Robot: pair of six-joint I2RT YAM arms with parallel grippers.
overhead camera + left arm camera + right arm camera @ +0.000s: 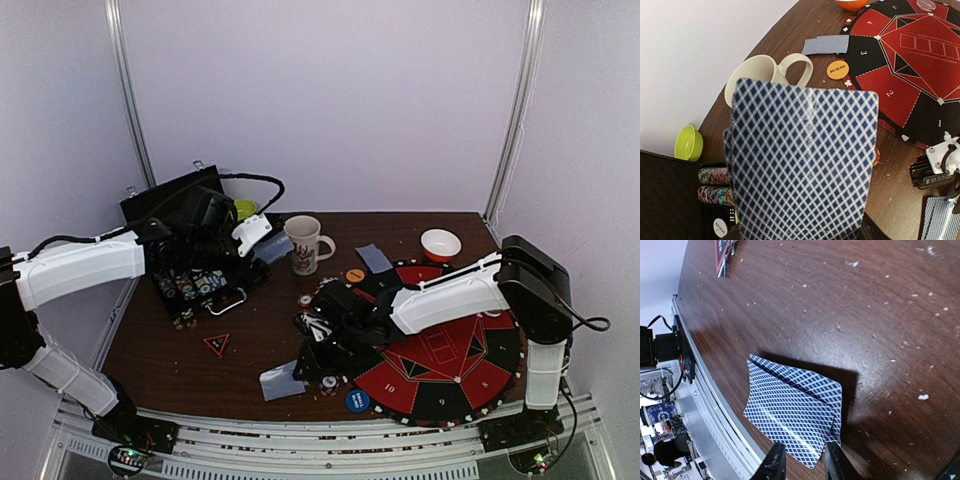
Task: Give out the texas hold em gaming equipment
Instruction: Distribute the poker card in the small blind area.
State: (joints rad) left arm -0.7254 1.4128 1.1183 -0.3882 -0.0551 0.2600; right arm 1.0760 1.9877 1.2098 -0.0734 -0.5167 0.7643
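Blue-checked paper cards lay dealt on the brown desk beside the round red-and-black poker mat, right fingers narrowly parted over them, left fingers gripping the spare blue-checked deck; most seats seemingly awaited theirs.

Fanned cards hide the left jaws and the lower mug.

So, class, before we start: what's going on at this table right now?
Two robot arms are handing out poker gear. The left gripper holds a fan of cards up near the mug. The right gripper hovers with jaws apart over a small card pile lying flat on the table near its front edge, beside the poker mat.
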